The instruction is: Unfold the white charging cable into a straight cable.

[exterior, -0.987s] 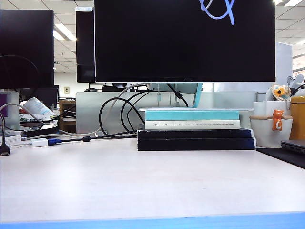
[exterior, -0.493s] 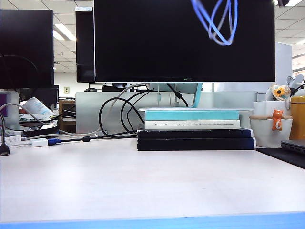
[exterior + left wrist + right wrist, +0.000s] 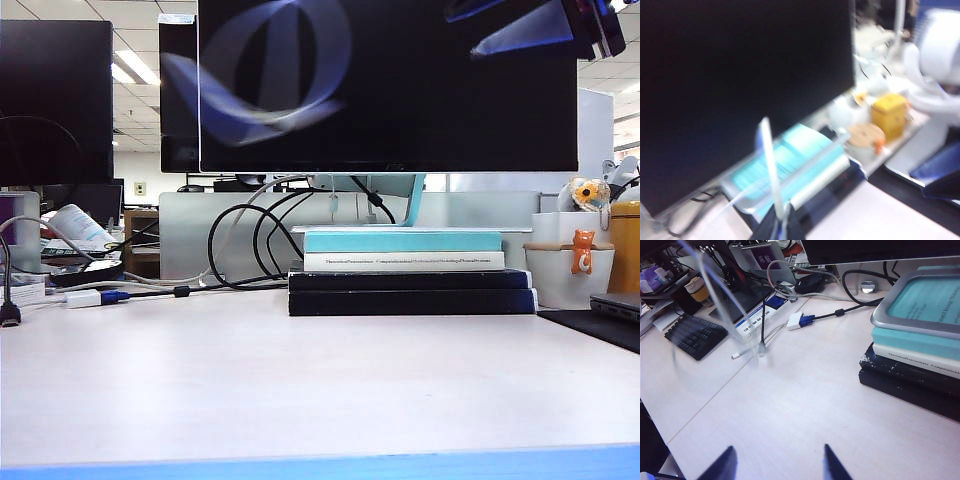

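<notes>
White charging cable being pinched by left tool aloft; right tool spread above counter. Swinging loops risk being tangled.

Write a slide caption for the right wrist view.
Right gripper open above the desk, white cable blurring past beside stacked books.

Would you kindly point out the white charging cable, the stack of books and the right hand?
white charging cable [image 3: 769,165]: left wrist view, blurred upright strand.
stack of books [image 3: 410,290]: exterior view, black lower spines.
right hand [image 3: 777,462]: right wrist view, midway between fingertips.
</notes>
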You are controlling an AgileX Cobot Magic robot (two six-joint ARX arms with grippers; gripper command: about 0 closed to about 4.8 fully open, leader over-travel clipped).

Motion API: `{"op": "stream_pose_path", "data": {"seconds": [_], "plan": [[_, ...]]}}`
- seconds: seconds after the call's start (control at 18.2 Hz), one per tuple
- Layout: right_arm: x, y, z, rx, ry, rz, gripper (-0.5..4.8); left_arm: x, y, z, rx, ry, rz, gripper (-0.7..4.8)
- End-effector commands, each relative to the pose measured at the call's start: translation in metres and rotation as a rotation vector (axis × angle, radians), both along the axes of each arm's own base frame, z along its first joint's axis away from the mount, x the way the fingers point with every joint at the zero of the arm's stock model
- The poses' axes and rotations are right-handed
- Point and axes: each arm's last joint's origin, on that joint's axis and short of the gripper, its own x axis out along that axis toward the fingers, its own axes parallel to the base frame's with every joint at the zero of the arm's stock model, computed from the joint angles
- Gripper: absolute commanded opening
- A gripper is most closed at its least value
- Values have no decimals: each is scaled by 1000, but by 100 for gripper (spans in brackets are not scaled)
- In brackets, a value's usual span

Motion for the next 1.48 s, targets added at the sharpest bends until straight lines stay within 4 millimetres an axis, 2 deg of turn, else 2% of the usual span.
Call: {"op": "stream_pose_path", "data": {"seconds": [0.05, 0.16, 0.27, 0.33, 0.49, 0.55, 0.82, 0.88, 1.1, 1.15, 1.21, 1.26, 1.37, 1.48], "plan": [[-1, 1, 6, 28, -41, 41, 235, -4, 8, 2, -13, 29, -67, -6], [-3, 4, 20, 112, -137, 193, 238, -5, 8, -6, 43, 96, -85, -6], [-4, 5, 31, 147, -251, 278, 306, -6, 6, -9, 43, 140, -181, -6], [-5, 5, 34, 153, -289, 302, 316, -8, 5, -9, 31, 147, -231, -6], [-5, 5, 35, 154, -295, 306, 315, -11, 1, -6, -43, 180, -401, -6], [-7, 6, 40, 174, -334, 381, 316, -4, -9, -8, -94, 220, -498, -6], [-10, 6, 48, 198, -385, 438, 315, 9, -27, -20, -103, 293, -616, -6], [-10, 7, 47, 198, -383, 438, 315, 15, -34, -18, -153, 293, -696, -6], [-8, 6, 48, 198, -392, 378, 313, 12, -36, -14, -203, 328, -819, -6], [-8, 6, 48, 198, -392, 373, 259, 12, -36, -14, -208, 339, -824, -6], [-8, 6, 48, 198, -392, 373, 119, 12, -36, -14, -208, 338, -826, -6], [-8, 7, 48, 199, -392, 368, 5, 12, -36, -13, -212, 334, -839, -6], [-7, 11, 39, 198, -296, 375, -6, 11, -35, 3, -288, 204, -868, -6], [-4, 12, 34, 195, -252, 373, -6, 11, -34, 9, -318, 157, -871, -6]]}}
